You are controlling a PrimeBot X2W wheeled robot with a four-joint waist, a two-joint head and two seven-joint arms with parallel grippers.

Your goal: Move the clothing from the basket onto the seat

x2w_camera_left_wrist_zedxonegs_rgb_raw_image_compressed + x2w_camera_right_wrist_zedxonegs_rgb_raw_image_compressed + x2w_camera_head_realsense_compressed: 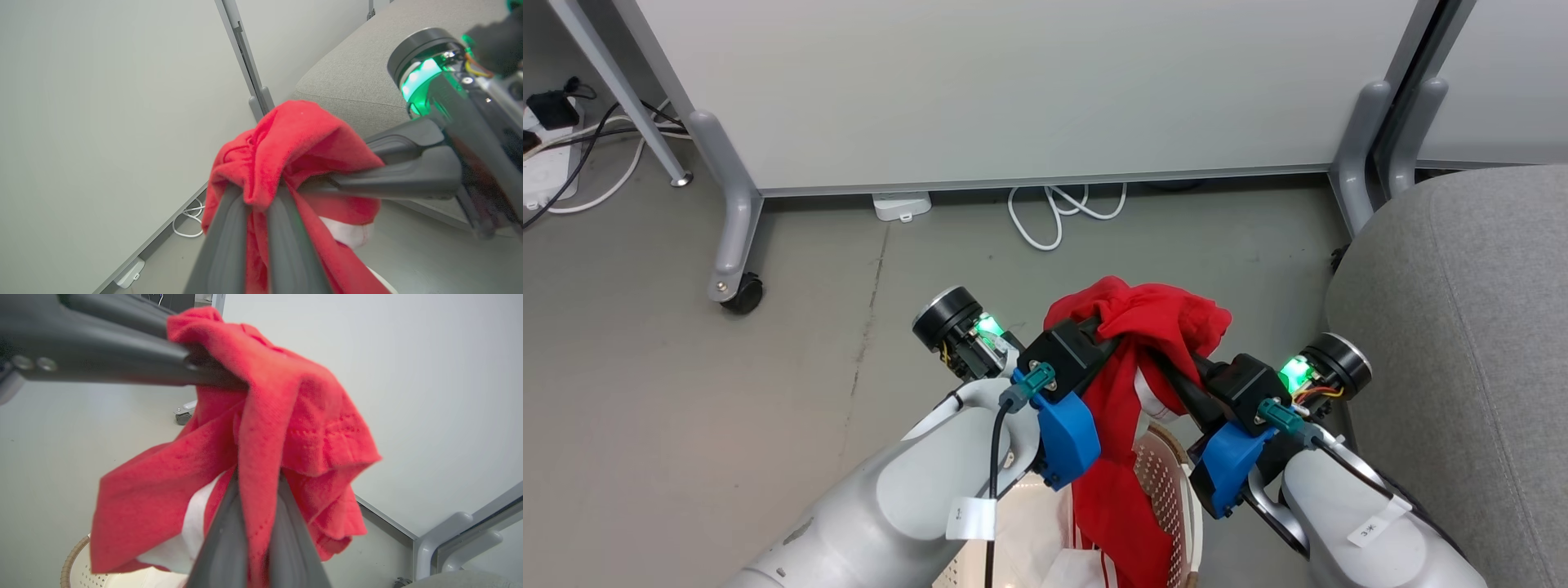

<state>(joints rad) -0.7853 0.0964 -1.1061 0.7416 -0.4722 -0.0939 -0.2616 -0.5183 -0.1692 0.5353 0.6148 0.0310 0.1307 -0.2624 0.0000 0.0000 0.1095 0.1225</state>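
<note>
A red piece of clothing [1152,314] hangs bunched above the basket [1172,478], its lower part trailing down inside. My left gripper [1109,336] is shut on the bunch from the left and my right gripper [1168,367] is shut on it from the right. In the left wrist view my left gripper [257,196] pinches the red clothing [294,134], with the grey seat [351,77] behind. In the right wrist view my right gripper [257,486] grips the clothing [286,416] above the basket's rim [77,555]. The seat [1462,327] lies to the right.
A pale grey partition panel [1013,82] on castors [737,292] stands across the back. A white cable [1054,212] and a small white box [903,204] lie at its foot. A power strip [547,163] with cords sits at the far left. White cloth lies in the basket.
</note>
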